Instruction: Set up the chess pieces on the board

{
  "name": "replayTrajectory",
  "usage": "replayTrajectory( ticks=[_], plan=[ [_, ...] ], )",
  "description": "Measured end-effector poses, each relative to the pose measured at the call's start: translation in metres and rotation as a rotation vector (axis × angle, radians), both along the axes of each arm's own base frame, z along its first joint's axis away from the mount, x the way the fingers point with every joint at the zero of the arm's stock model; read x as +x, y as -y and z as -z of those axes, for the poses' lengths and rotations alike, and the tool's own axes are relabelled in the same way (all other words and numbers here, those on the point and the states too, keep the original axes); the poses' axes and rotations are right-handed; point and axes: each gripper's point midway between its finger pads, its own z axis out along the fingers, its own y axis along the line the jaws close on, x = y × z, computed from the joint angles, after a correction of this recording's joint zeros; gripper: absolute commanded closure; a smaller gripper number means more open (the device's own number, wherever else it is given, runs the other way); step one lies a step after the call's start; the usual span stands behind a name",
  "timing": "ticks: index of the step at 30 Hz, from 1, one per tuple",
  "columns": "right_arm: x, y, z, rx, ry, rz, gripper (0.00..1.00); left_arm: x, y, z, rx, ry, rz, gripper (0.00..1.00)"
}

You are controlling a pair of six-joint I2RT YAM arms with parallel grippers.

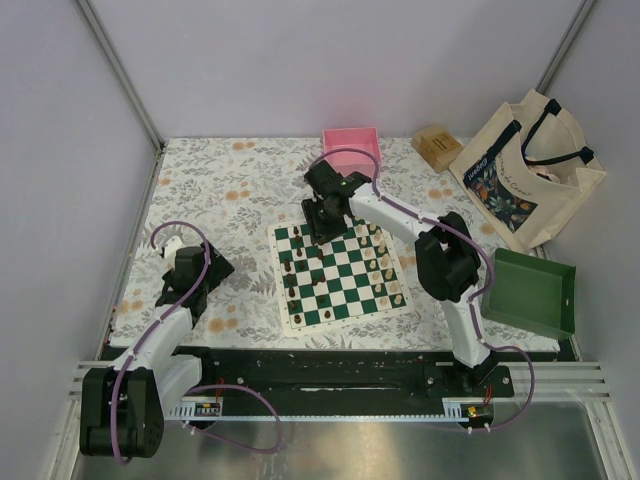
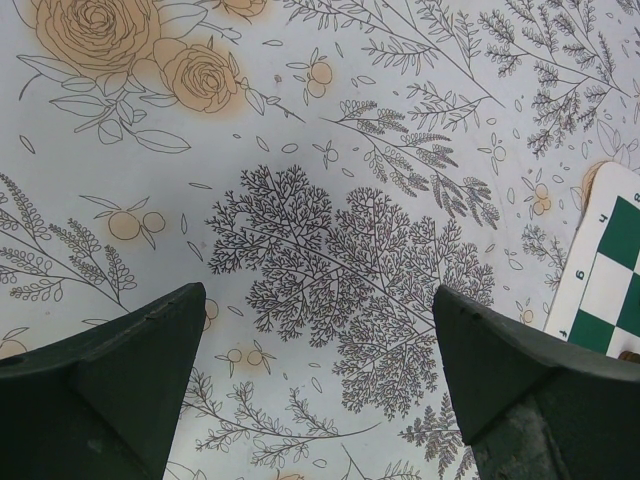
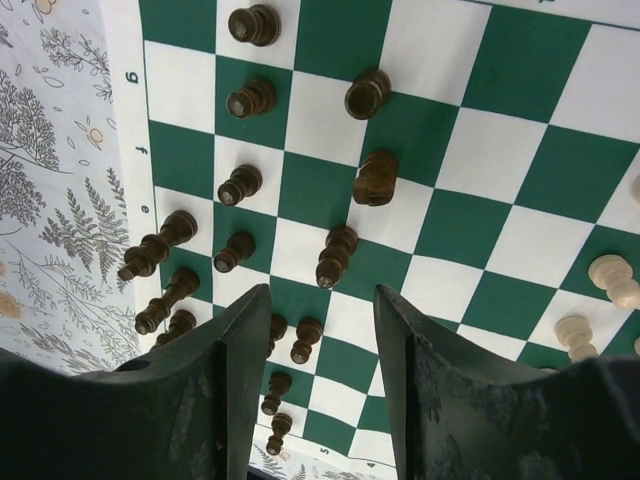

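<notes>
The board (image 1: 340, 278) is a green and white checked mat lying in the middle of the table. Dark chess pieces (image 1: 293, 265) stand along its left side and cream chess pieces (image 1: 386, 268) along its right. My right gripper (image 1: 325, 226) hovers over the board's far left corner. In the right wrist view my right gripper (image 3: 322, 292) is open above dark pieces (image 3: 336, 255), gripping none. A dark knight (image 3: 375, 178) stands further ahead, and cream pieces (image 3: 610, 278) sit at the right edge. My left gripper (image 2: 320, 295) is open over the floral cloth, left of the board's corner (image 2: 605, 265).
A pink tray (image 1: 351, 145) stands at the back of the table and a green tray (image 1: 530, 292) at the right. A tote bag (image 1: 528, 170) and a small wooden box (image 1: 437, 147) sit at the back right. Grey walls enclose the table.
</notes>
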Motion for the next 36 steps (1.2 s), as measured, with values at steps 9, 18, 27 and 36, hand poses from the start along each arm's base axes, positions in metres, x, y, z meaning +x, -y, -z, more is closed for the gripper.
replayTrajectory(
  ticks=[9, 18, 27, 36],
  plan=[
    [-0.006, -0.004, 0.003, -0.004, -0.006, -0.013, 0.48, 0.000, 0.000, 0.000, 0.000, 0.000, 0.000, 0.01],
    [-0.008, -0.003, 0.027, -0.036, -0.046, -0.007, 0.50, 0.000, 0.000, 0.000, 0.000, 0.000, 0.000, 0.01],
    [-0.008, -0.003, 0.032, -0.043, -0.054, -0.006, 0.53, 0.000, 0.000, 0.000, 0.000, 0.000, 0.000, 0.01],
    [-0.008, -0.003, 0.032, -0.041, -0.056, -0.003, 0.64, 0.000, 0.000, 0.000, 0.000, 0.000, 0.000, 0.01]
  ],
)
